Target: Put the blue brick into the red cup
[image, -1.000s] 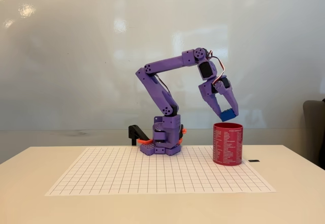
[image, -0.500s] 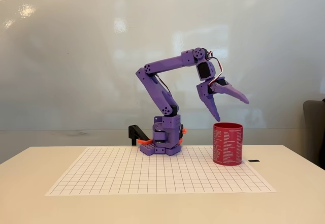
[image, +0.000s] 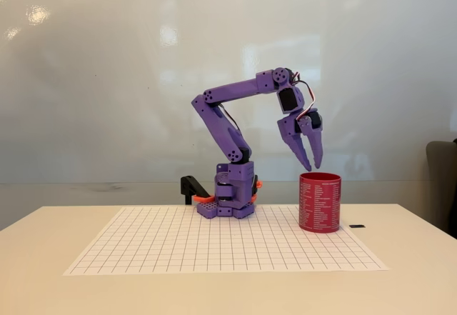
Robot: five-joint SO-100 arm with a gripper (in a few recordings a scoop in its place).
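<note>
Gripper [image: 313, 166] hangs just above red cup [image: 320, 202], fingers nearly together, holding nothing (brick presumably inside). Retreat straight up, avoiding the rim.

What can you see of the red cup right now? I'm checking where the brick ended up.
The red cup is a straight-sided cylinder, red with rows of small white text, standing upright on the gridded sheet, to the right of the arm's base in the fixed view. Its inside is hidden from this angle. The purple gripper hangs just above its rim, fingers nearly together, holding nothing and not touching it.
</note>
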